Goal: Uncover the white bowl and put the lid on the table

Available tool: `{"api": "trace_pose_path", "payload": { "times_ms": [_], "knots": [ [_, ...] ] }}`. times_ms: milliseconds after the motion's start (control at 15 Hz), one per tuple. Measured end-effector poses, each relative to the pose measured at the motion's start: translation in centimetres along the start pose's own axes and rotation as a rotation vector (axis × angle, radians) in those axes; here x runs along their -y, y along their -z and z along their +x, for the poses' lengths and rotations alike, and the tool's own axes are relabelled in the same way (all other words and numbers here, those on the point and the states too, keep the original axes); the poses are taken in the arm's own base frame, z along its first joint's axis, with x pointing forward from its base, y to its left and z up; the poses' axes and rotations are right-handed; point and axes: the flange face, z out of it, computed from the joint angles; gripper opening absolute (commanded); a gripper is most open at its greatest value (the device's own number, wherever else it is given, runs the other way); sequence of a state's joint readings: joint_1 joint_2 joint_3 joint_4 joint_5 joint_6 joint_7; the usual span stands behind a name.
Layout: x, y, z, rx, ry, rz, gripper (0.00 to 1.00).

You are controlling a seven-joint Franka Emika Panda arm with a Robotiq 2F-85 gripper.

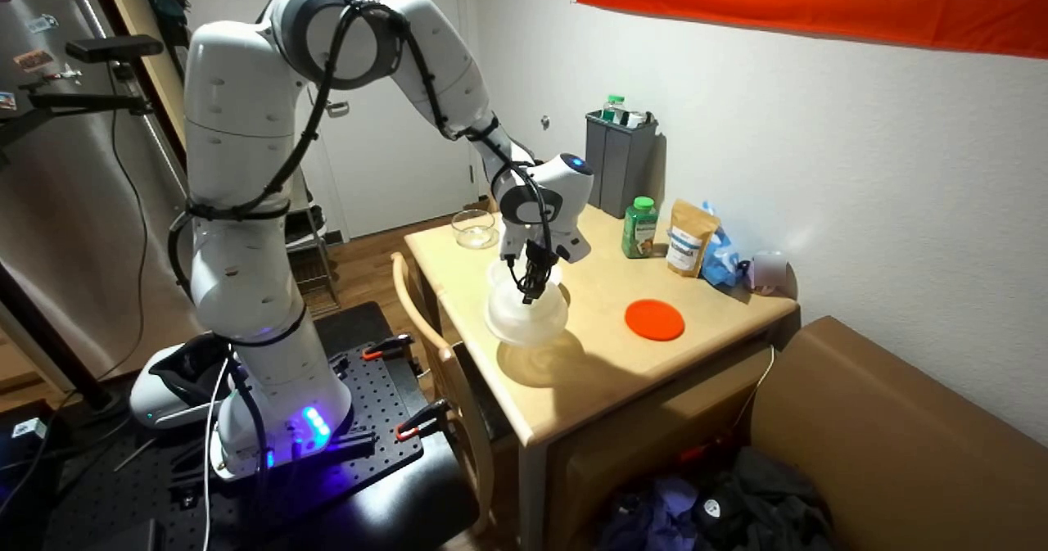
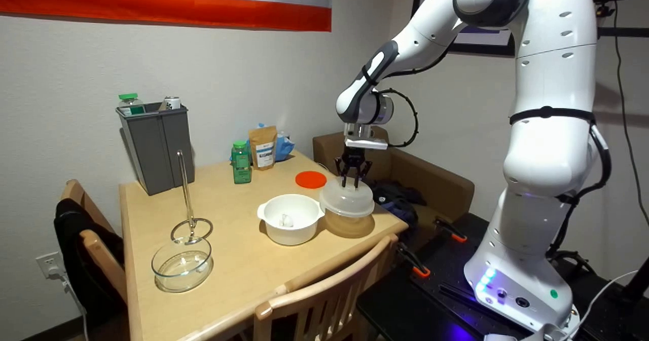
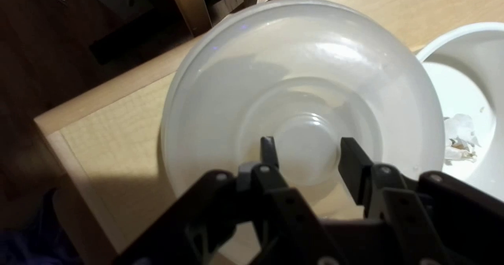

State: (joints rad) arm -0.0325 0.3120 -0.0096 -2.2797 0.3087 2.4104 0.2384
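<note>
The lid (image 2: 347, 198), a translucent white dome, hangs a little above the table (image 2: 238, 265) near a corner, its shadow falling on the wood below. My gripper (image 3: 308, 143) is shut on the lid's central knob, one finger at each side in the wrist view. Right beside it stands the white bowl (image 2: 290, 219), uncovered and upright, with small whitish pieces inside. At the right of the wrist view only part of the bowl (image 3: 456, 74) shows. In an exterior view the lid (image 1: 524, 318) and my gripper (image 1: 534, 289) hide most of the bowl.
An orange-red disc (image 2: 311, 180) lies behind the lid. Farther off are a green bottle (image 2: 241, 163), a brown pouch (image 2: 263, 151) and a grey bin (image 2: 158, 148). A glass bowl (image 2: 182, 270) and a metal stand (image 2: 186, 194) occupy the far end. A chair (image 2: 324, 295) backs onto the edge.
</note>
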Motion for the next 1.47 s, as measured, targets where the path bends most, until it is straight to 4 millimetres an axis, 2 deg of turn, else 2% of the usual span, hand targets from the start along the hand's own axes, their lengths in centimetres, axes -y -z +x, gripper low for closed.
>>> {"api": "trace_pose_path", "payload": {
  "times_ms": [533, 800, 1200, 1467],
  "knots": [
    [-2.1, 0.9, 0.4, -0.026, -0.167, 0.004, 0.19],
    [-2.8, 0.5, 0.8, -0.033, -0.249, 0.002, 0.19],
    [-2.7, -2.6, 1.7, -0.016, -0.308, -0.023, 0.19],
    [-2.8, -5.8, 2.3, -0.019, -0.353, -0.043, 0.19]
  ]
}}
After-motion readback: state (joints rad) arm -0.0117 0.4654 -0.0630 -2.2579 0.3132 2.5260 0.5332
